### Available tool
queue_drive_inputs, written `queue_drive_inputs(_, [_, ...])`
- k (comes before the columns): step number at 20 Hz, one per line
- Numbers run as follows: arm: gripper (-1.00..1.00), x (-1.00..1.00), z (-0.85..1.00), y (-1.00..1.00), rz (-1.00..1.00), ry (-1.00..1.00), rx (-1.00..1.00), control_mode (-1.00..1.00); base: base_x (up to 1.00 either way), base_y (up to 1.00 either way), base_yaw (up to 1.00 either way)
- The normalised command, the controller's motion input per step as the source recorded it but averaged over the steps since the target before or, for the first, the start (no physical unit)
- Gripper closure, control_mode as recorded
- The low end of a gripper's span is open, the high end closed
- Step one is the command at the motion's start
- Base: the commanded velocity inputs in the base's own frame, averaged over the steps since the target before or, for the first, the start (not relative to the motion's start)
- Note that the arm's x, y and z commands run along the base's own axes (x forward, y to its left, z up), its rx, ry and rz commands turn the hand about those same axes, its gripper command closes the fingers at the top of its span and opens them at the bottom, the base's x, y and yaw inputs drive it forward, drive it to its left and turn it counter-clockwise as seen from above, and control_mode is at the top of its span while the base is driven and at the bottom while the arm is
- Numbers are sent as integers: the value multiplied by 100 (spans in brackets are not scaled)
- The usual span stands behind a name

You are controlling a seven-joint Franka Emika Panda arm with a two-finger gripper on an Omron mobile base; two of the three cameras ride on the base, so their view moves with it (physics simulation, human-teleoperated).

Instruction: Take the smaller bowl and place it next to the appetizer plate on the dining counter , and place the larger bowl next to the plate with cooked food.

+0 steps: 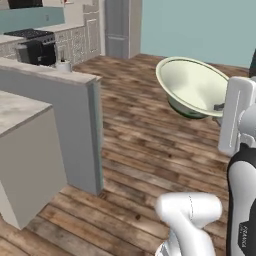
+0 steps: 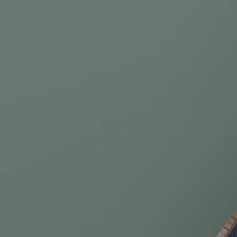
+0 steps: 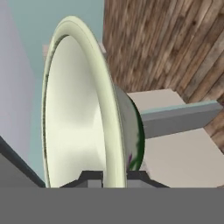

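The larger bowl [image 1: 192, 86], cream-white with a dark green band low on its outside, hangs tilted in the air over the wooden floor at the right of the left base view. My gripper [image 1: 218, 107] is shut on its rim from the right. In the hand view the bowl [image 3: 78, 109] stands on edge, its rim pinched between the dark fingertips of the gripper [image 3: 113, 176]. The dining counter [image 1: 20, 107], beige-grey marbled on a plain pale base, stands at the left, apart from the bowl. The smaller bowl, the appetizer plate and the plate with cooked food are out of view.
A grey panel wall with a ledge [image 1: 75, 125] rises behind the counter. A stove [image 1: 35, 45] and tiled kitchen wall lie far back left. Open wooden floor [image 1: 145, 150] spreads under the bowl. A flat grey-green surface [image 2: 115, 115] sits close in the right base view.
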Motion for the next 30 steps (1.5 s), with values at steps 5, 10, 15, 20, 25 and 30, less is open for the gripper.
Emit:
queue_drive_inputs(5, [100, 0, 0, 0, 0, 0, 0, 100, -15, 100, -26])
queue_drive_inputs(10, [100, 0, 0, 0, 0, 0, 0, 100, -4, 100, -26])
queue_drive_inputs(15, [100, 0, 0, 0, 0, 0, 0, 100, -2, 100, -24])
queue_drive_inputs(20, [100, 0, 0, 0, 0, 0, 0, 100, -4, 100, -23])
queue_drive_inputs(25, [100, 0, 0, 0, 0, 0, 0, 100, -2, 100, -24])
queue_drive_inputs(30, [100, 0, 0, 0, 0, 0, 0, 100, -1, 100, -25])
